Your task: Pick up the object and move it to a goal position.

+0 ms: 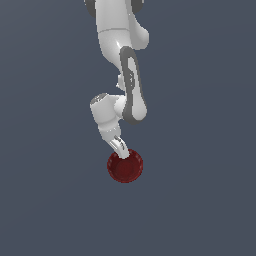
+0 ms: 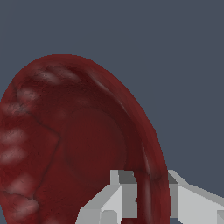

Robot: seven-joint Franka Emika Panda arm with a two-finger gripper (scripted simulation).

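Note:
The dark red bowl (image 1: 125, 167) lies on the grey floor at the middle of the exterior view. My gripper (image 1: 122, 148) reaches down at a tilt onto the bowl's far rim. In the wrist view the bowl (image 2: 87, 140) fills most of the picture, showing its flat inner base and pale speckles by the rim. One finger (image 2: 118, 194) is inside the bowl and the other finger (image 2: 186, 199) is outside it. The rim sits tight between them, so the gripper (image 2: 152, 197) is shut on the rim. I cannot tell whether the bowl is off the floor.
The white arm (image 1: 125, 60) comes down from the top of the exterior view above the bowl. A plain dark grey floor (image 1: 50, 200) lies all around. No other object shows.

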